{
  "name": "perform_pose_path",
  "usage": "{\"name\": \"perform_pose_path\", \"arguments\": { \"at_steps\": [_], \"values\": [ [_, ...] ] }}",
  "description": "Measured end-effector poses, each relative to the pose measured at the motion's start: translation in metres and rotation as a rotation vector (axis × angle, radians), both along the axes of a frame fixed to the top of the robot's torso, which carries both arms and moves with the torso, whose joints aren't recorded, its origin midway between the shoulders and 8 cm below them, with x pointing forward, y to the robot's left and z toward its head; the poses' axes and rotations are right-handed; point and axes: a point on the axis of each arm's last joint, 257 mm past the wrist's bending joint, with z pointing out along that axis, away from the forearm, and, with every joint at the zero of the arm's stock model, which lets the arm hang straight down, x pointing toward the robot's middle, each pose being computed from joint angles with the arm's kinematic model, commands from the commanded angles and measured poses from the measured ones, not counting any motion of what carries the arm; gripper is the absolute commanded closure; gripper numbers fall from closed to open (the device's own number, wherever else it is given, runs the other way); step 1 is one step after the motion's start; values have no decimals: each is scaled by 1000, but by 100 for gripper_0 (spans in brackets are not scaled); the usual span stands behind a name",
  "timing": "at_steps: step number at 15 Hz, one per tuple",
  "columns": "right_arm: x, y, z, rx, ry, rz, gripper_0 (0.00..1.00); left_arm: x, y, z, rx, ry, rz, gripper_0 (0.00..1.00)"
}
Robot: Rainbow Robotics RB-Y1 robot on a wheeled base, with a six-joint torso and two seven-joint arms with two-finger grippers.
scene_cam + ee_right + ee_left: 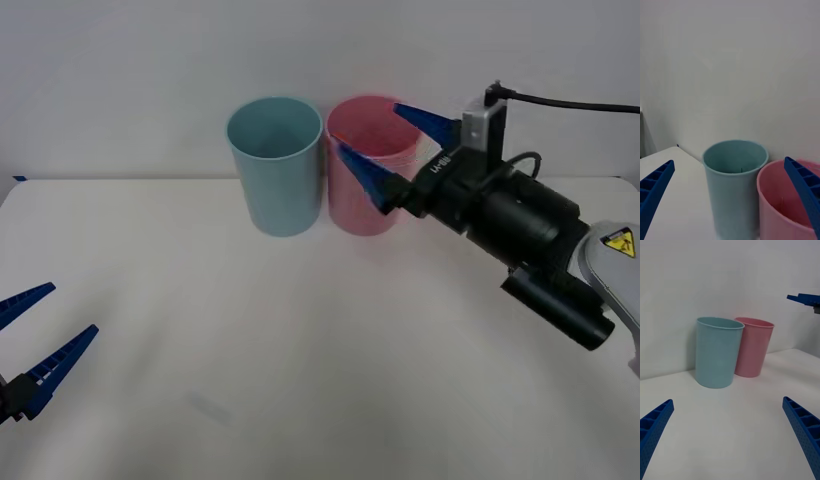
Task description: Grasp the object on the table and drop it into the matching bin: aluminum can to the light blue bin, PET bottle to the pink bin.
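Oddly, the right pincer (385, 150) gaped wide and empty at the tall pink plastic bin's (362, 205) three o'clock rim; withdrawing straight back seemed safest.

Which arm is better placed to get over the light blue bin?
Right. Its open pincer is raised at rim height by the pink bin, directly beside the light blue bin. The left pincer hangs open, low over the table near its front edge, far from both bins.

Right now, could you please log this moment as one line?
right pincer: open, empty, over pink bin | left pincer: open, idle, low near table edge | blue bin: beside pink
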Motion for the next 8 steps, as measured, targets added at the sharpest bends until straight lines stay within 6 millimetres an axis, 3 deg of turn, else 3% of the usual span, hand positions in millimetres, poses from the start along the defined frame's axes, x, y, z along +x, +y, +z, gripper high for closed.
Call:
{"name": "perform_pose_path", "arguments": {
  "at_steps": [4,8],
  "values": [
    [-36,-38,-21,-35,22,9,0,0,0,0,0,0,0,0],
    [-62,-87,-55,-113,11,-47,0,0,0,0,0,0,0,0]
  ]
}}
